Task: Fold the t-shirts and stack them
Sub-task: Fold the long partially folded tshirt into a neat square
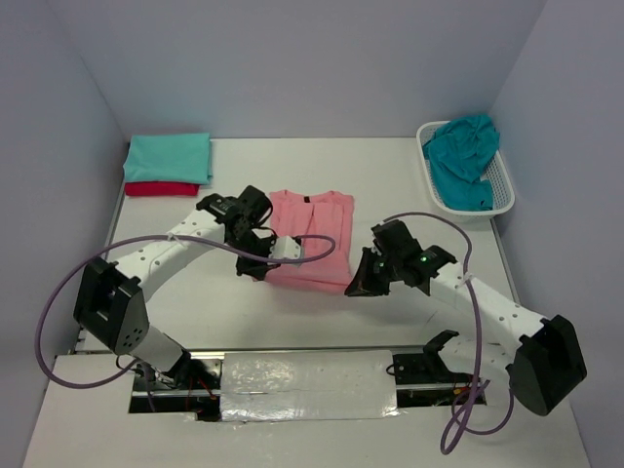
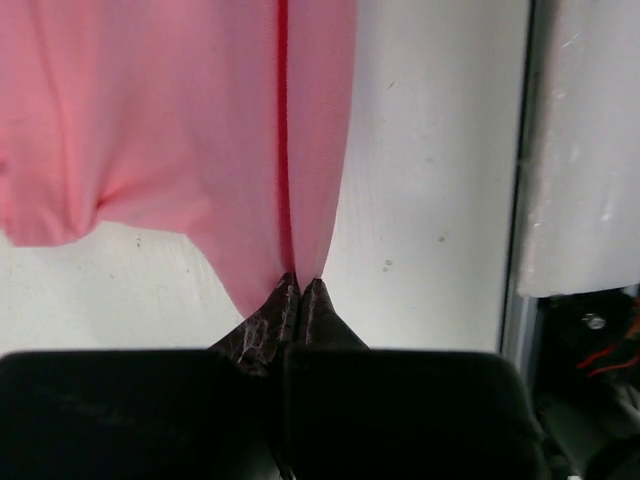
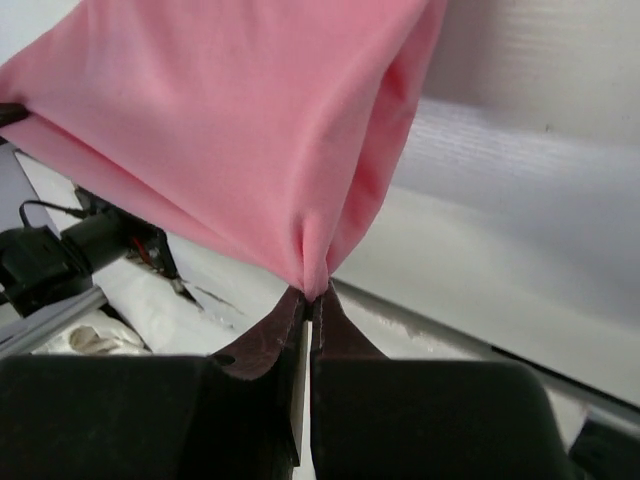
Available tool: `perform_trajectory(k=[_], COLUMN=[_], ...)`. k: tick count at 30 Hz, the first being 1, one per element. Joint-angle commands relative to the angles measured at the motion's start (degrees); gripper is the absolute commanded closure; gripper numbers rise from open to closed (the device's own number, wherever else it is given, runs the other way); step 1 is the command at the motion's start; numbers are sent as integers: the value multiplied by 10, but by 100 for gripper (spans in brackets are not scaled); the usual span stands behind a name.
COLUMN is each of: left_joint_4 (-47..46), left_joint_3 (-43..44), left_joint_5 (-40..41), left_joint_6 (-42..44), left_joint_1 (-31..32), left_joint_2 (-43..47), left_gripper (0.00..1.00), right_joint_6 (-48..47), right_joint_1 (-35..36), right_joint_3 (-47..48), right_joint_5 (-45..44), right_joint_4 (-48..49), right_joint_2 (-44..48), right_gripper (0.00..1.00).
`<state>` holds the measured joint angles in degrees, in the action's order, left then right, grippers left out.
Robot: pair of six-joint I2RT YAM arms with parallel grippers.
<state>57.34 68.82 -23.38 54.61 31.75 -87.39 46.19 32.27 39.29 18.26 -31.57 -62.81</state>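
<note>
At mid-table, the pink shirt (image 1: 317,232) is pinched at its near edge by the left gripper (image 2: 300,291) and right gripper (image 3: 311,299); a fold is in hand, and an even carry forward seems needed.

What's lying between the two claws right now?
The salmon pink t-shirt spans the gap in the top view; the left claw and right claw are each shut on its near edge.

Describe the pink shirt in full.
The pink t-shirt is plain, soft salmon cloth with a dark neck slit at its far edge. It lies on the table, its near edge pinched at both corners: the left tool and right tool are shut on it, the cloth gathering into folds at each.
</note>
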Motion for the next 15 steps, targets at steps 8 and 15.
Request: perform_trajectory(k=[8, 15], left_joint_4=[157, 155], left_joint_3=[163, 332], left_joint_5=[-4, 7], left_joint_6=[-131, -170], left_joint_1=[0, -83], left_joint_2=[-22, -167], left_gripper=[100, 100], right_joint_6=[-123, -173], right_joint_1=[-56, -128], right_joint_3=[204, 305], right_joint_5=[-17, 20], right_joint_4=[-152, -124], right_joint_2=[-43, -164], right_gripper=[100, 100])
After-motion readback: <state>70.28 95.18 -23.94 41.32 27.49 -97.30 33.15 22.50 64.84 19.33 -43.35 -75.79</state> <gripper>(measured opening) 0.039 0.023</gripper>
